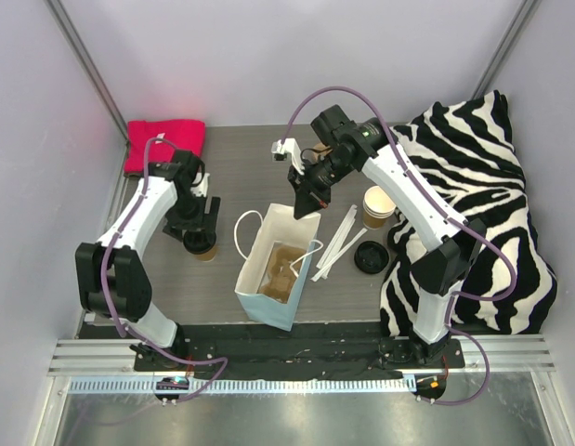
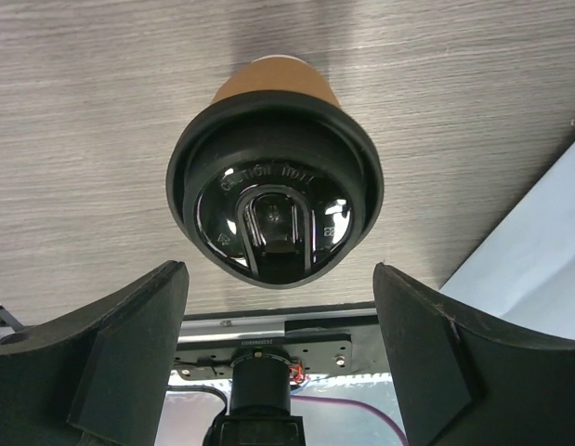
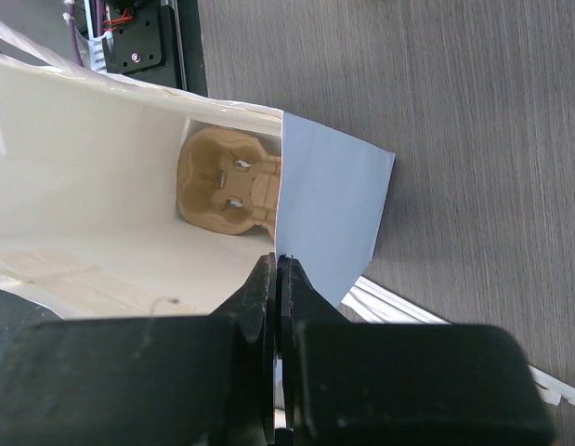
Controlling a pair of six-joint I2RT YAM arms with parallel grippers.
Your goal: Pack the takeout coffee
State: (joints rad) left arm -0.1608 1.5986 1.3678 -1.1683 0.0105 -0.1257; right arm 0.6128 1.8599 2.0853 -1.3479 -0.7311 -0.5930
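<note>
Bright light falling from above, soft shadows lying on the surface [image 1: 241, 167], glints shining on the black lid [image 2: 273, 209], paper bag [image 3: 101, 186] glaring white.

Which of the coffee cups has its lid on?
The cup under the left gripper, left of the blue bag, wears a black lid. The cups by the zebra cloth are open, a loose lid lying beside them.

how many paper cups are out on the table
More than 2: a lidded cup left of the bag, and a stack of open cups right of it by the zebra cloth. The bag's inside is partly hidden.
</note>
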